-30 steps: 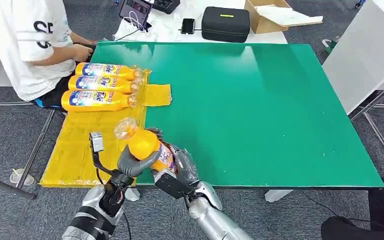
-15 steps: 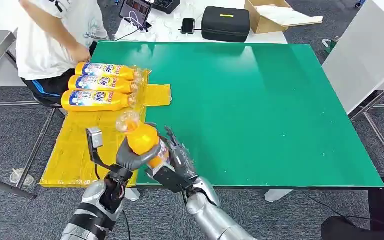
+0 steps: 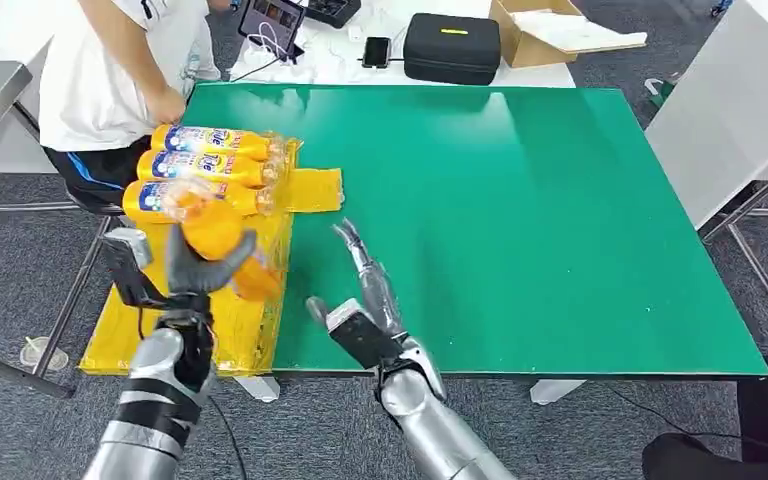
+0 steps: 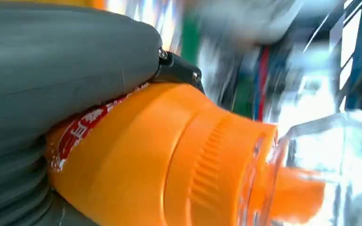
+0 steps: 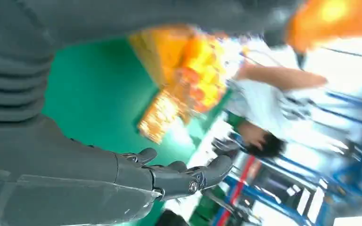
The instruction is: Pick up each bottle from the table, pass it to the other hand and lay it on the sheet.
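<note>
Gripping the orange bottle at frame left above the yellow sheet, the left hand risked knocking the three laid bottles just above; right hand was open, empty.

Green table — yellow sheet over its left edge

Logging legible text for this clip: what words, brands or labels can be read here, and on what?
"Tide": labels of the three bottles on the sheet.
Red label on the held bottle in the left hand: characters too blurred to read.
Person's shirt: print cut off, unreadable.
</note>
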